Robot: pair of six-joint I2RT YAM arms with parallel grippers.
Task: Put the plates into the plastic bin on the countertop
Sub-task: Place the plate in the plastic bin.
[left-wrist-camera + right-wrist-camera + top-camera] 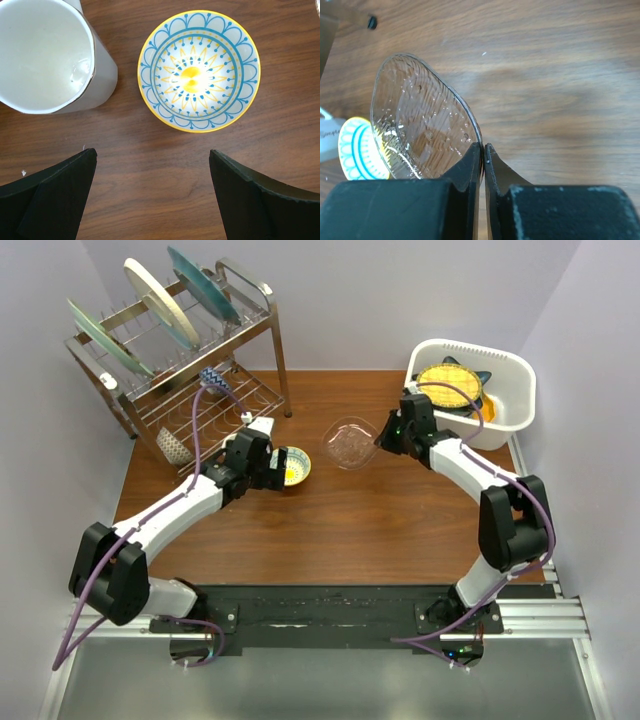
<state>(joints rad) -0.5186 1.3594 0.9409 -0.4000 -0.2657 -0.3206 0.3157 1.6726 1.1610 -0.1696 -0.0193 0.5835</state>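
— Two arms, one loaded: the right gripper is pinched tight on the rim of a clear glass plate, tilted close to the countertop.
— Handling?
— Thin, stiff, slick, probably brittle; a gentle edge grip suits it. The left gripper hangs spread wide over a small bowl, with a white cup beside it.
— Farther out?
— The plastic bin holds a yellow patterned plate. Three plates stand in the wire rack. Only the arm lies between glass and bin.

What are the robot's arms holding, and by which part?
The right gripper pinches the clear glass dish by its rim. The left gripper hangs open over a small patterned bowl, holding nothing.
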